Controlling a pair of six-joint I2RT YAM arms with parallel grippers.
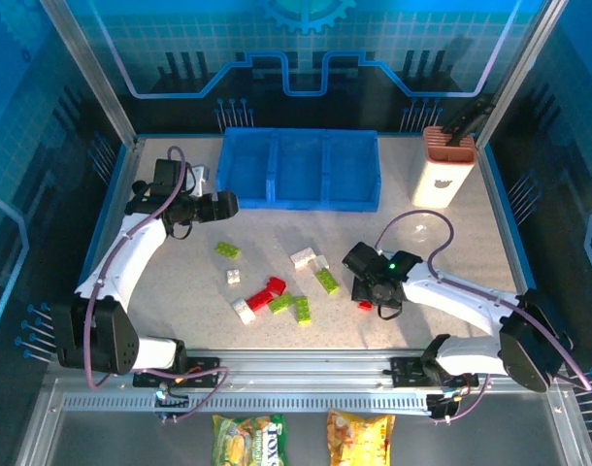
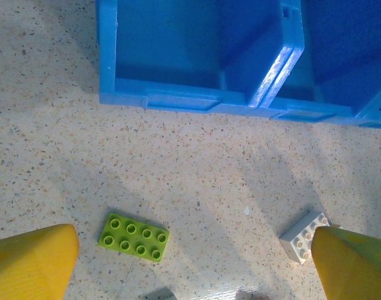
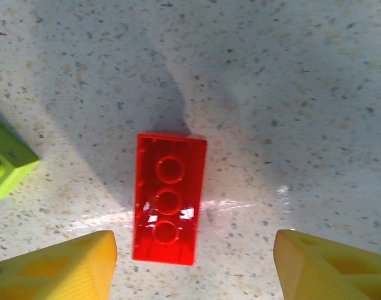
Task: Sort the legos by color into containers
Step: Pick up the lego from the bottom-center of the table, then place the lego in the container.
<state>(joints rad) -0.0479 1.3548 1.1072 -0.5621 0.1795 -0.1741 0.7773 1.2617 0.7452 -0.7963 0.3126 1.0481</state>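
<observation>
The containers are three side-by-side compartments of a blue tray (image 1: 301, 170) at the back of the table, its near wall (image 2: 178, 100) in the left wrist view. Several red, lime and white legos lie scattered mid-table around a red one (image 1: 269, 288). My left gripper (image 1: 230, 204) hovers open (image 2: 195, 240) in front of the tray, above a lime brick (image 2: 133, 236) and a white brick (image 2: 305, 235). My right gripper (image 1: 366, 296) is low over a red brick (image 1: 364, 304). That brick (image 3: 168, 199) lies studs-down between the open fingers (image 3: 195, 250), nearer the left one, untouched.
A white-and-terracotta holder (image 1: 444, 165) stands at the back right beside the tray. A lime brick's corner (image 3: 6, 165) sits left of the right gripper. Snack packets (image 1: 249, 437) lie below the front rail. Enclosure walls ring the table.
</observation>
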